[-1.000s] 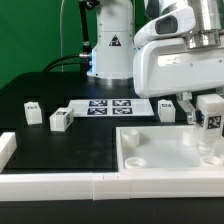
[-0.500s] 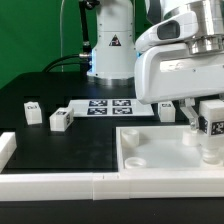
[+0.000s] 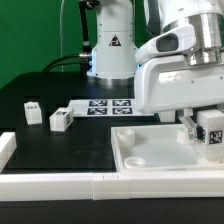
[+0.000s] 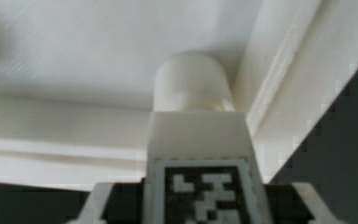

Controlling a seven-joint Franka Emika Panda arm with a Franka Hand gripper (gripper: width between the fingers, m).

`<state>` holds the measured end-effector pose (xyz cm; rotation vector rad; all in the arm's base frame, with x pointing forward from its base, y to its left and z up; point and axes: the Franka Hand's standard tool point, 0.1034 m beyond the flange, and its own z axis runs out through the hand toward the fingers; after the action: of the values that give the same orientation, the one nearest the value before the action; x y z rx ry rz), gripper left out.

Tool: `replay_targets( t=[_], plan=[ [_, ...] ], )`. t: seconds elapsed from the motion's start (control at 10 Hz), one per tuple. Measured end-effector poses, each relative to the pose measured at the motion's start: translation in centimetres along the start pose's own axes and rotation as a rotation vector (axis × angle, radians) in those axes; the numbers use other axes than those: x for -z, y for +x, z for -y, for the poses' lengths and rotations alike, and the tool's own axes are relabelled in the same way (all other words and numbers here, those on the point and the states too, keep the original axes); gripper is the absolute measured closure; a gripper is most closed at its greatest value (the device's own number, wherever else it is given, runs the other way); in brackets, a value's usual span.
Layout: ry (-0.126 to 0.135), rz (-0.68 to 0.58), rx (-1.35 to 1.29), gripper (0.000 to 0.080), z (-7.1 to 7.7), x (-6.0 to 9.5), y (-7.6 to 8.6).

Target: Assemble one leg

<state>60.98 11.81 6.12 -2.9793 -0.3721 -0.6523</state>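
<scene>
Lower and nearer the camera than a second ago, the end effector [image 3: 207, 125] has kept the leg [image 3: 212, 133] near the exterior view's right edge; the arm's white housing fills more of that side and now hides the small white block that showed behind the tray-like piece [image 3: 150, 152]; a loose leg [image 3: 61, 119], a second loose leg [image 3: 33, 111] and the marker board [image 3: 105, 106] lie where they did.

Exterior view: the end effector is clamped on the leg, which stands upright with its tag facing the camera, over the near part of the tray-like piece at the view's right; whether its lower end touches the tray floor cannot be told; the tray's side toward the view's left holds two round white cup-like pieces; dark counter [image 3: 92, 135] lies open between the tray and the two loose legs; a white rail [image 3: 60, 185] runs along the near edge.

Wrist view: the end effector [image 4: 201, 206] has its jaws closed on both flanks of the tagged end; the leg [image 4: 199, 112] points away from the camera, its rounded tip over an inner corner of the tray, just beside the raised rim [image 4: 286, 72]; beyond the rim lies dark counter.
</scene>
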Motion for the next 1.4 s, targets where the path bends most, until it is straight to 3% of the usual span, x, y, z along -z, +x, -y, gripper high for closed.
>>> replay_targets(
  t=[0.4,0.5,0.7,1.1,1.4],
  plan=[
    [-0.001,-0.003,0.001,0.0512,0.0,-0.1,-0.1],
    [-0.001,-0.003,0.001,0.043,0.0,-0.1,-0.1],
    [-0.001,-0.003,0.001,0.0182,0.0,-0.1,-0.1],
    [0.0,0.001,-0.001,0.0151,0.0,0.0,0.0],
    [0.013,0.017,-0.006,0.015,0.5,2.4,1.7]
  ],
)
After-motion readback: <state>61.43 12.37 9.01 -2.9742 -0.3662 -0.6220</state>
